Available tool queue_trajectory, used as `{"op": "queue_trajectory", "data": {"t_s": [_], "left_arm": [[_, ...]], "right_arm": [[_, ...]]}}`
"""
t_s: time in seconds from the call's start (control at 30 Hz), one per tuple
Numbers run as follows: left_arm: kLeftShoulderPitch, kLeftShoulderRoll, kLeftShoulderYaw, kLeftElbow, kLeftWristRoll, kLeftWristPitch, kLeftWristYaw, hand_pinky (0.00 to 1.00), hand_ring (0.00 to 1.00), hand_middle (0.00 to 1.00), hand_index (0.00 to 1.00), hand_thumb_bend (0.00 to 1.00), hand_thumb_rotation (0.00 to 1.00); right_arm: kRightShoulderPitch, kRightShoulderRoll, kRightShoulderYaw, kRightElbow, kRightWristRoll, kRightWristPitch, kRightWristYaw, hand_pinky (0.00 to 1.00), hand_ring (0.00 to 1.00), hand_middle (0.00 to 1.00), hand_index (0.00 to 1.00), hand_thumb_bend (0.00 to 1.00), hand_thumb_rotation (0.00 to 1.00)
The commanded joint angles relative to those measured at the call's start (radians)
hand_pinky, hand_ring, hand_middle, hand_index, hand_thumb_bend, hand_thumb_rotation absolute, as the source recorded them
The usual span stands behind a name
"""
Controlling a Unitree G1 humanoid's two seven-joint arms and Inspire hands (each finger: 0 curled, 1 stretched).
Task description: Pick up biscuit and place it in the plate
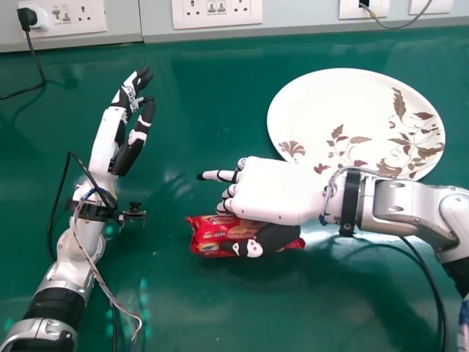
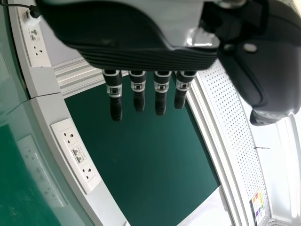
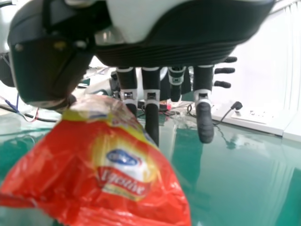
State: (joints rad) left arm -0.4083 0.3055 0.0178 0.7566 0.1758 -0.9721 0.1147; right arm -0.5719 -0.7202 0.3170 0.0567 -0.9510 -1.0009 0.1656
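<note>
In the head view the right hand (image 1: 275, 192) is over the red biscuit packet (image 1: 207, 233), left of and nearer than the white plate (image 1: 330, 103). Its thumb lies along the packet's near side, and bent fingers hold the far side; one finger points out straight. Whether the packet touches the table I cannot tell. From the right wrist, the packet (image 3: 80, 165) shows large between the thumb and fingers of the right hand (image 3: 151, 101). The left hand (image 1: 129, 110) is at the left of the head view, fingers extended; the left wrist view shows that hand (image 2: 161, 89) with straight fingers.
A green table (image 1: 220, 308) carries the oval plate with its brown leaf pattern at the right. Wall sockets (image 1: 217, 9) line the back edge. Loose cables run beside the left forearm (image 1: 84, 238) and below the right forearm (image 1: 410, 209).
</note>
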Motion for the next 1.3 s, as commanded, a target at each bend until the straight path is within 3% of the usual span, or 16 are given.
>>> {"op": "queue_trajectory", "data": {"t_s": [0.0,0.4,0.63,0.97,1.13,1.27], "left_arm": [[0.115,-0.037,-0.008,0.105,0.012,-0.017,0.010,0.85,1.00,0.97,1.00,0.73,0.91],[0.111,-0.034,-0.009,0.109,0.009,-0.017,0.004,0.86,1.00,0.98,1.00,0.76,0.91],[0.115,-0.035,-0.010,0.100,0.015,-0.012,0.010,0.85,1.00,0.97,1.00,0.75,0.91],[0.118,-0.037,-0.014,0.107,0.008,-0.013,-0.001,0.86,1.00,0.96,1.00,0.76,0.90],[0.118,-0.044,-0.016,0.106,-0.005,-0.012,-0.019,0.86,1.00,0.96,1.00,0.76,0.90],[0.121,-0.047,-0.014,0.102,-0.006,-0.007,-0.024,0.87,1.00,0.95,1.00,0.76,0.89]], "right_arm": [[-0.008,-0.003,-0.005,-0.012,0.010,0.003,-0.022,0.23,0.38,0.45,0.52,0.52,0.00],[0.013,-0.012,-0.032,-0.060,0.001,0.039,-0.045,0.20,0.37,0.44,0.53,0.51,0.00],[0.047,-0.036,-0.098,-0.133,0.076,0.096,-0.034,0.16,0.36,0.44,0.52,0.52,0.00],[0.096,-0.114,-0.258,-0.277,0.240,0.210,0.060,0.21,0.43,0.44,0.49,0.52,0.00],[0.085,-0.151,-0.336,-0.280,0.237,0.219,0.051,0.15,0.43,0.44,0.49,0.52,0.00],[0.073,-0.197,-0.413,-0.281,0.232,0.248,0.053,0.17,0.41,0.43,0.48,0.52,0.00]]}}
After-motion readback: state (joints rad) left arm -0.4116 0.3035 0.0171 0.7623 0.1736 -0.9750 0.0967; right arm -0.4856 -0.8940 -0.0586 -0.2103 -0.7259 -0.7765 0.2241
